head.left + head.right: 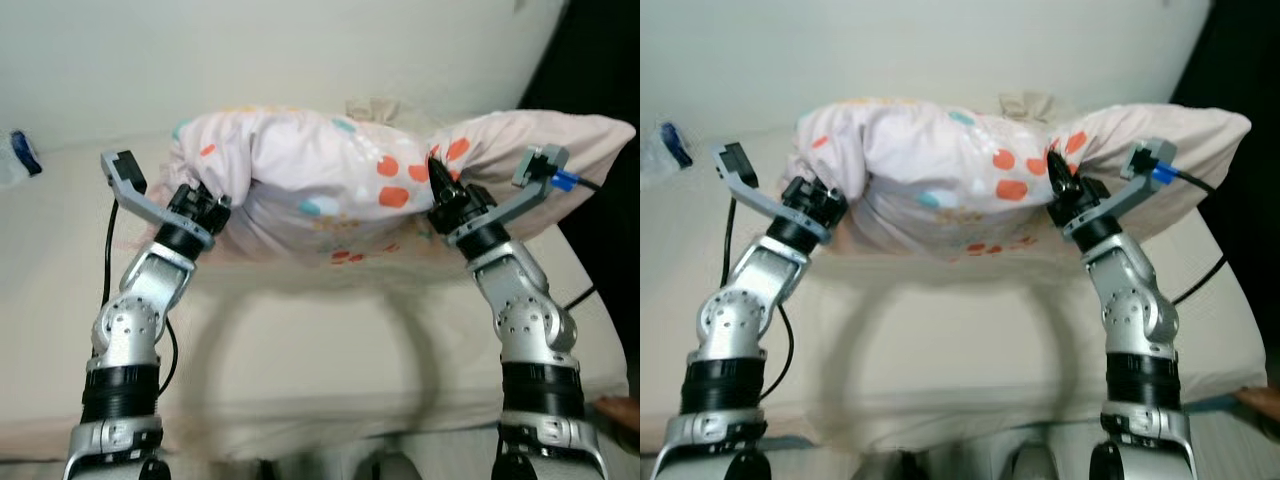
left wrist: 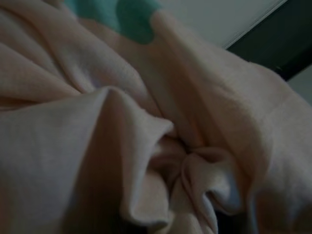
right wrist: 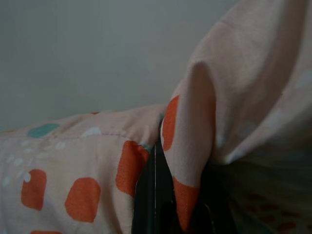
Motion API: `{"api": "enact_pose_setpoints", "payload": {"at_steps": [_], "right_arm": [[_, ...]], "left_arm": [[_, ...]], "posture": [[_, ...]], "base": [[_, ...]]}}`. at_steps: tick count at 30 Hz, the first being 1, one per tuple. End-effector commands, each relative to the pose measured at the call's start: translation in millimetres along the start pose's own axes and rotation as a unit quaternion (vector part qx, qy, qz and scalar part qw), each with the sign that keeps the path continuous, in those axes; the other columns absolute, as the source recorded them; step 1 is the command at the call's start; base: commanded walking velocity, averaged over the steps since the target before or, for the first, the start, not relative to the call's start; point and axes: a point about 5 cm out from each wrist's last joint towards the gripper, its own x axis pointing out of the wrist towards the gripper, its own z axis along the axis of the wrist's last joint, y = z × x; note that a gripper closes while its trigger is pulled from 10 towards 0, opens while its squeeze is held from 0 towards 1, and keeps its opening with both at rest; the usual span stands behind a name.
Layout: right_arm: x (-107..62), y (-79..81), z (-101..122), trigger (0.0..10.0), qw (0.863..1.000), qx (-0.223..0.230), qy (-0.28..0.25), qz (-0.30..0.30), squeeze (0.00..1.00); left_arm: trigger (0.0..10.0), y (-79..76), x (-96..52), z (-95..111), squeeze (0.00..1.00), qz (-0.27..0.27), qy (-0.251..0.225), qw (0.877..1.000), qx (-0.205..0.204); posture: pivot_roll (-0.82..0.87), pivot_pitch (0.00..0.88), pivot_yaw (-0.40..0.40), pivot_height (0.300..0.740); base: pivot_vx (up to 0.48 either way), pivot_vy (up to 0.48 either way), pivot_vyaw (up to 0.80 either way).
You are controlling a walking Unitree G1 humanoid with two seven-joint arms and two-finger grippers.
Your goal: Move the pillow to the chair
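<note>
The pillow (image 1: 340, 185) hangs lifted above the cream bed (image 1: 300, 340), long axis running left to right. It's soft, wrinkly pale-pink cotton with orange and teal spots. The left hand (image 1: 212, 205) and right hand (image 1: 440, 185) each pinch bunched fabric, so it sags between them.

The pillow (image 1: 340, 180) hangs between the two claws, above the cushion (image 1: 320, 340) that spreads beneath and before them. The left gripper (image 1: 222, 205) bites into the pillow's left end; the right gripper (image 1: 436, 172) pinches a fold nearer its right end, so that one corner juts out to the right past that claw. Behind the pillow stands the wall (image 1: 250, 50). Far left of the left claw, a small object (image 1: 22, 155) lies on the cushion.
</note>
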Motion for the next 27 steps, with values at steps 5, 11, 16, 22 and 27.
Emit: {"api": "enact_pose_setpoints", "payload": {"at_steps": [5, 11, 16, 22, 27], "right_arm": [[5.3, 2.9, 3.8, 10.0, 0.999, -0.033, -0.009, 0.002, 0.00], [4.4, -0.5, 4.1, 10.0, 0.999, -0.035, -0.011, -0.003, 0.00], [3.6, -0.6, -0.9, 10.0, 1.000, -0.030, -0.004, -0.001, 0.00], [0.2, -2.3, -14.2, 10.0, 1.000, -0.022, 0.011, -0.009, 0.00], [-2.6, -6.6, -19.3, 10.0, 0.999, -0.016, 0.013, -0.026, 0.00]], "left_arm": [[10.0, 1.0, 3.5, -6.6, 0.00, 0.009, 0.015, 0.999, 0.043], [10.0, 1.7, 4.2, -11.7, 0.00, 0.019, 0.023, 0.997, 0.071], [10.0, 8.7, -0.2, -24.2, 0.00, 0.051, 0.044, 0.991, 0.119], [10.0, 17.4, -6.0, -36.8, 0.00, 0.084, 0.060, 0.983, 0.150], [10.0, 21.3, -7.1, -45.5, 0.00, 0.103, 0.075, 0.976, 0.175]], "posture": [[-0.11, 0.075, 0.059, 0.728], [-0.11, 0.066, 0.058, 0.728], [-0.10, 0.054, 0.057, 0.728], [-0.10, 0.029, 0.054, 0.728], [-0.10, 0.024, 0.059, 0.728]], "base": [[0.000, 0.000, 0.00], [0.000, 0.000, 0.27], [0.000, 0.000, 0.80], [0.000, 0.000, 0.79], [0.000, 0.000, 0.79]]}}
